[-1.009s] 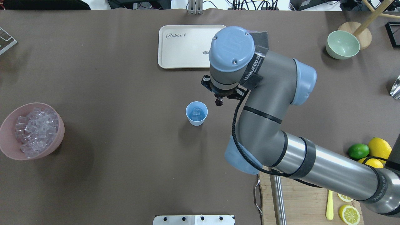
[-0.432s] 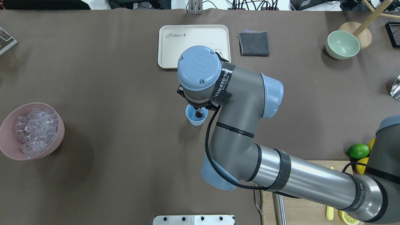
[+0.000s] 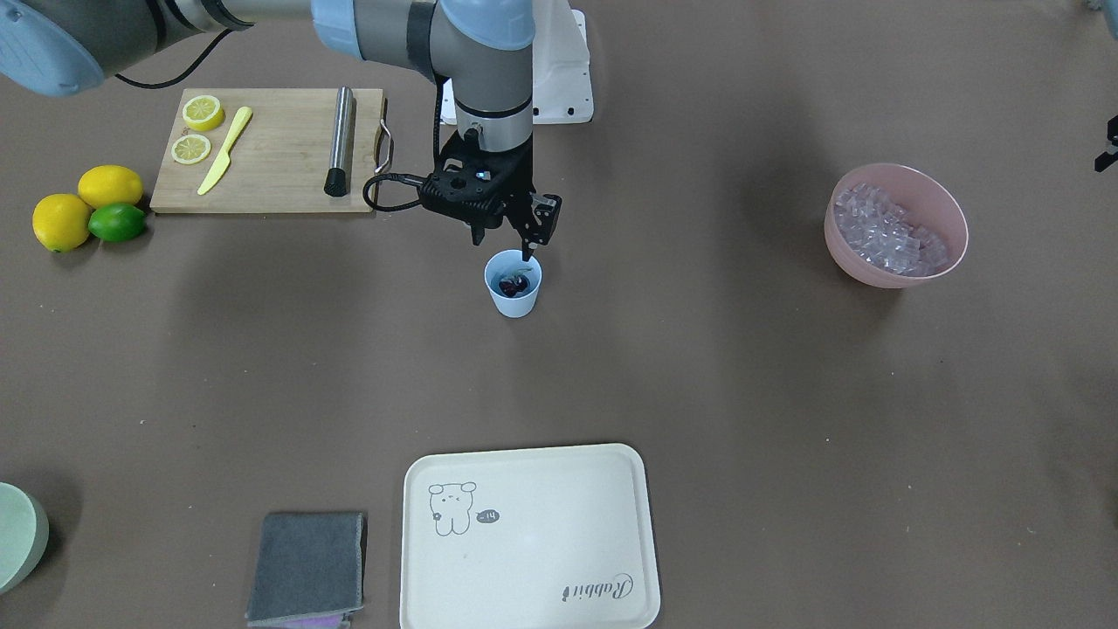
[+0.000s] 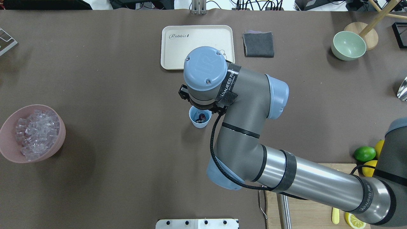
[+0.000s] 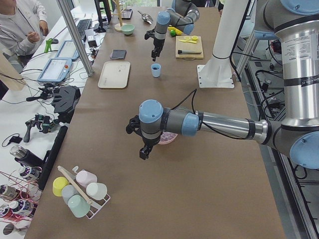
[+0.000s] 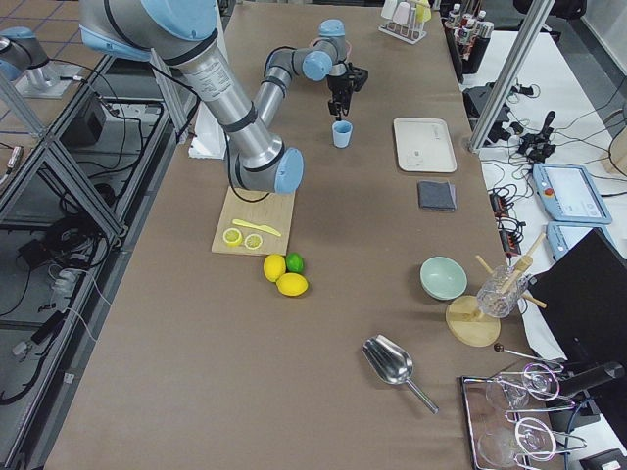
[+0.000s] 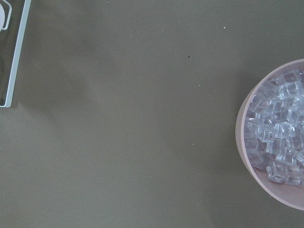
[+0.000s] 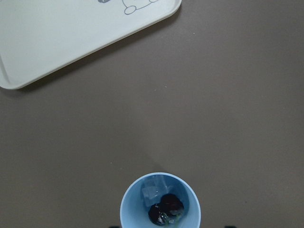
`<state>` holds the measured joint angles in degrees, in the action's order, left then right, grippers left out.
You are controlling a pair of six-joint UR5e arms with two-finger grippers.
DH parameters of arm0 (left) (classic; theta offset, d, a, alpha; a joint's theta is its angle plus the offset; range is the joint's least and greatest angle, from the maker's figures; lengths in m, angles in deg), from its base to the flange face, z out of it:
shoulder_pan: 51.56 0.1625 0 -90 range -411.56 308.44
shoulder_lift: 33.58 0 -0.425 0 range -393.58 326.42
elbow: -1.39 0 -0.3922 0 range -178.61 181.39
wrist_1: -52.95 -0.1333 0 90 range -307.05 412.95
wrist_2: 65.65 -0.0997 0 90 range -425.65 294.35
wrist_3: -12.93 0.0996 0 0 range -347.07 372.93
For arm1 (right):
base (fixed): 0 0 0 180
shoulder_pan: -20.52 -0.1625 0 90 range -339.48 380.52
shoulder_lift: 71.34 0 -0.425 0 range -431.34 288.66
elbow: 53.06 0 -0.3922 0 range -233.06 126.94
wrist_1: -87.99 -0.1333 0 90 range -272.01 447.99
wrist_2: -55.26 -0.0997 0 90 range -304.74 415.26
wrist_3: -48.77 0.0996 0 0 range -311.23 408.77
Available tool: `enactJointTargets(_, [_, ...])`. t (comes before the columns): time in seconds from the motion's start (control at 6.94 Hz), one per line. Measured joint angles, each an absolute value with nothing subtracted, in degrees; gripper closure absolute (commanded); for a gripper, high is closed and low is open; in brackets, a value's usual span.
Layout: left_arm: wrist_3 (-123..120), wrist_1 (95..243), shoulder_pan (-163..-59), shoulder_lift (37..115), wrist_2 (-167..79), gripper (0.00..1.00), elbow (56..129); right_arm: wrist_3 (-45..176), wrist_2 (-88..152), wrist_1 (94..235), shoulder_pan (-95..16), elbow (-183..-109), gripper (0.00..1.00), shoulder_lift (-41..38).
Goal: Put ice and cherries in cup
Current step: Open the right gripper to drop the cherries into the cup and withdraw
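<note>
The right hand (image 3: 502,246) hung just above the cup (image 3: 514,299) near the middle of the counter (image 3: 742,376). Its two fingers were spread apart and gripped nothing. One fingertip came down close to the cup's rim; whether it touched could not be told. The cherries (image 8: 164,208), dark and glossy, lay inside the cup against a cube of ice (image 8: 150,192), as the right wrist view showed from straight above. The cup stood upright, between the tray (image 3: 524,542) and the board (image 3: 262,175), apart from both.

More ice was heaped in the pink bowl (image 3: 873,273), which sat well apart from the cup toward the robot's left end of the counter. The left hand (image 5: 143,152) hovered over the counter beside that bowl. It showed only in the side view, and it was open. Its wrist camera looked down on bare counter, with the bowl at the picture's right edge.

On the board lay two lemon slices (image 3: 203,112), a yellow knife (image 3: 224,150) and a metal bar (image 3: 339,140). Two lemons (image 3: 109,185) and a lime (image 3: 116,223) sat together just off its end. A grey cloth (image 3: 306,563) lay beside the tray.
</note>
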<state>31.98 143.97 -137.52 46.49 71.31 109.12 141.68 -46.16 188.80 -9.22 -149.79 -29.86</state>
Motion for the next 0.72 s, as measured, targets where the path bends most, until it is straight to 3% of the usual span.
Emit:
enactJointTargets(0.29, [31.8,142.8,-137.6,46.4,69.9,0.01,107.5,134.1,-51.8,188.8,-14.2,-155.0,0.0,-24.2])
enactJointTargets(0.72, [31.7,129.3,-139.9,48.9,69.4,0.01,105.4,114.9,-58.9,188.5,-26.6,-160.8,0.0,-12.8])
